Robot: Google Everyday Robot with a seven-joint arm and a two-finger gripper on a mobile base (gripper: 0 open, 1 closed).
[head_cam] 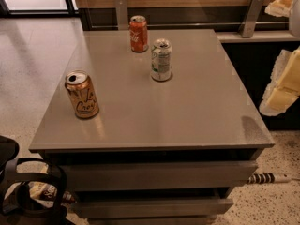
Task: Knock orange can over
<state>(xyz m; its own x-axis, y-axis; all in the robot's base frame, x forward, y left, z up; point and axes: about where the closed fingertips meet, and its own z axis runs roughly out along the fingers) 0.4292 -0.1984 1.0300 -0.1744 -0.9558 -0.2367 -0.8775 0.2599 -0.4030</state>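
The orange can (pixel 82 95) is golden-tan with dark cursive script and a silver top. It stands upright near the front left of the grey table top (pixel 197 107). My gripper (pixel 282 43) is at the right edge of the view, beyond the table's right side and far from the can. Its two pale yellow fingers (pixel 281 86) stand wide apart, open and empty.
A red-orange can with white script (pixel 138 33) stands at the back of the table. A white-and-green can (pixel 161 60) stands near the middle. The table has drawers (pixel 154 175) below. A wooden wall with metal brackets (pixel 121 11) runs behind. Dark gear (pixel 28 191) lies on the floor at front left.
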